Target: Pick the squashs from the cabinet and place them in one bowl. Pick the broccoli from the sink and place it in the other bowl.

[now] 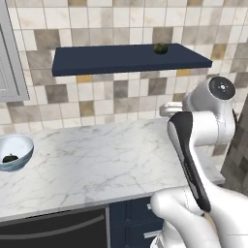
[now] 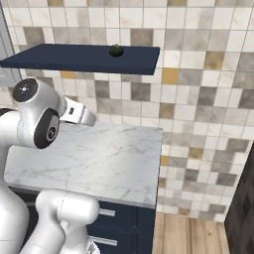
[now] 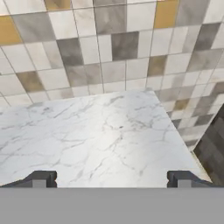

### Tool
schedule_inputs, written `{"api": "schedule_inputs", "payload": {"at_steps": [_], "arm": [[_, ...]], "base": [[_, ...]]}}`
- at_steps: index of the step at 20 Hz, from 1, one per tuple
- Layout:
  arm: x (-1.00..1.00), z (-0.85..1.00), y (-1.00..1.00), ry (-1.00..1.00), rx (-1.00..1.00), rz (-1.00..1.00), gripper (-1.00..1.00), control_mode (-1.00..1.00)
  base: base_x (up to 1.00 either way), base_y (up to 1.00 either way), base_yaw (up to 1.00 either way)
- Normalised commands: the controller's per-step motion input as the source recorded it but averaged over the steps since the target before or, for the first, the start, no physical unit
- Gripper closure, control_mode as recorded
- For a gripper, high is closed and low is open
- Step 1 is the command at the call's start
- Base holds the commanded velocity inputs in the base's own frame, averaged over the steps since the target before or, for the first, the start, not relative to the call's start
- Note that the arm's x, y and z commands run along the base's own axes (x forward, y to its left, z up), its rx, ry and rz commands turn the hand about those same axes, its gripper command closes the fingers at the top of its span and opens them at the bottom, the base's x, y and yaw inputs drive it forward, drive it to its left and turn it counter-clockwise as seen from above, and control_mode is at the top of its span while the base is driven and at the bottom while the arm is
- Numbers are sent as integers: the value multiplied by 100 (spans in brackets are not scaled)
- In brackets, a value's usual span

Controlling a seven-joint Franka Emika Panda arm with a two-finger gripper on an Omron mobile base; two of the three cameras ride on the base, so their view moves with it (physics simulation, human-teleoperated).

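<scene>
No brand, label or writing can be read anywhere in the views.

The cabinet [image 1: 126, 59], a flat dark navy shelf board on the tiled wall, serves as the landmark. One squash [image 1: 160, 48] sits on top of it, toward its right end in the left base view; in the right base view the same squash shows on the board near the right edge. Below the cabinet lies the marble bench [image 1: 97, 164]. Far to the left of the cabinet and lower, a pale bowl [image 1: 14, 152] rests on the bench at the picture edge, with a second squash [image 1: 9, 158] lying inside it. To the upper left of the cabinet hangs a light grey cupboard [image 1: 9, 58].

The gripper [image 3: 112, 178] has its fingertips [image 3: 40, 178] spread wide apart with nothing between them, above bare marble, well below the cabinet. The white arm [image 1: 201, 126] rises below the cabinet's right end.
</scene>
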Motion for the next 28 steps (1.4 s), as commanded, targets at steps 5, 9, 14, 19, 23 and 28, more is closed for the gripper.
{"api": "schedule_inputs", "payload": {"at_steps": [5,9,14,19,23,28], "arm": [[-3,82,0,-24,1,0,-100,-100],[3,92,0,-2,0,0,-100,-100],[0,87,-4,-2,0,0,-100,-100],[21,44,-4,-10,-6,0,-100,-100],[59,-4,-24,-1,-8,0,-100,-100],[30,-2,-20,2,1,0,-100,-100]], "base": [[0,0,0],[0,0,0],[0,0,0],[0,0,0],[0,0,0],[0,0,0]]}}
